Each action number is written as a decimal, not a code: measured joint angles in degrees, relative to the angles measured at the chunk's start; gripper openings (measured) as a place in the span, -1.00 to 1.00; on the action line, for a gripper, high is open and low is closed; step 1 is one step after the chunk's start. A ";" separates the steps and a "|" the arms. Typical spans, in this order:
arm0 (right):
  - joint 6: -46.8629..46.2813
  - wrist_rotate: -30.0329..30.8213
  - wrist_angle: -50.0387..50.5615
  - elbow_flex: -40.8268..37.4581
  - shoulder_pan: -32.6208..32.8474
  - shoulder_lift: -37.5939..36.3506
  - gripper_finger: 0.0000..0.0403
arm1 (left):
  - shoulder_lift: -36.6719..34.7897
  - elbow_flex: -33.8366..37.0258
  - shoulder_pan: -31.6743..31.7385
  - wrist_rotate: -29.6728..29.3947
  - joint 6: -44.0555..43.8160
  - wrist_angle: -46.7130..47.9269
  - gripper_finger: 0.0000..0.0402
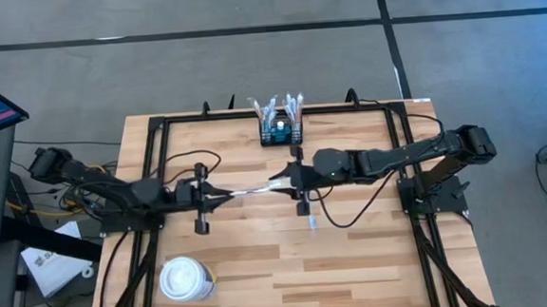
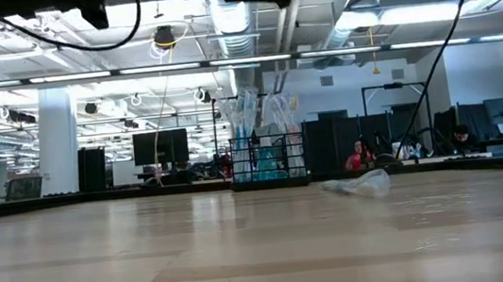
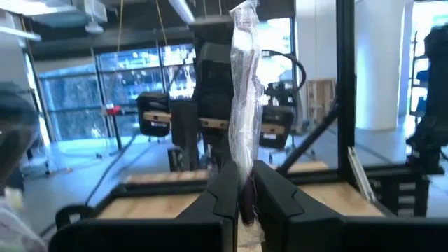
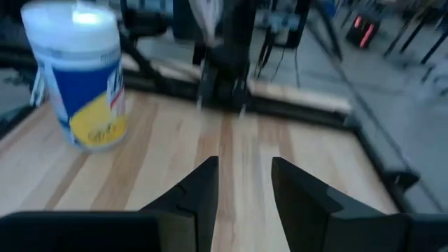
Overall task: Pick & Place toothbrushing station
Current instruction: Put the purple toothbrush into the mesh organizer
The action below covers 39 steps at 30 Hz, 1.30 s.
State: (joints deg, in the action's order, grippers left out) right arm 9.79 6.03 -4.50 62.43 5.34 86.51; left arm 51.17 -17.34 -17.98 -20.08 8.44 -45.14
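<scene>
Risk is a fumbled handover: our left gripper (image 3: pixel 241 192) pinches a wrapped brush (image 3: pixel 245 105) mid-table, right gripper (image 4: pixel 243 183) stands apart (empty), station (image 1: pixel 281 129) well behind at the far edge.

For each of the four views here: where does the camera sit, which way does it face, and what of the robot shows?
High: overhead, straight down on table; both arms, left pincer, right pincer.
Low: table height, looking across at organiser box; arms overhead.
Left wrist: behind left pincer, shut on a plastic-wrapped item.
Right wrist: behind open right pincer, facing left arm.
Shared: high and low both show the organiser box.
</scene>
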 joint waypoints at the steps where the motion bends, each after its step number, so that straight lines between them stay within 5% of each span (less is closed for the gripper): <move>1: 0.71 -0.01 -1.60 0.00 0.01 -0.01 -0.39 | -0.33 0.00 0.00 -0.05 0.32 -0.43 -0.93; 17: 7.33 -0.23 -21.97 0.02 1.74 0.01 -0.39 | -1.76 0.00 0.00 -0.96 5.11 -3.86 -0.93; 27: 7.24 -6.43 -26.94 0.02 1.77 -0.01 -0.39 | -1.74 0.00 0.07 -0.96 6.34 -5.17 -0.93; 39: 7.14 -6.68 -30.78 0.02 1.77 -0.01 -0.39 | 0.34 -0.02 1.90 -0.94 6.34 -6.61 -0.93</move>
State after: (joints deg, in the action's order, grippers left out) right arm 16.93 -0.65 -35.28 62.46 7.11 86.50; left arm 51.50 -17.37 -16.08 -21.01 14.79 -51.76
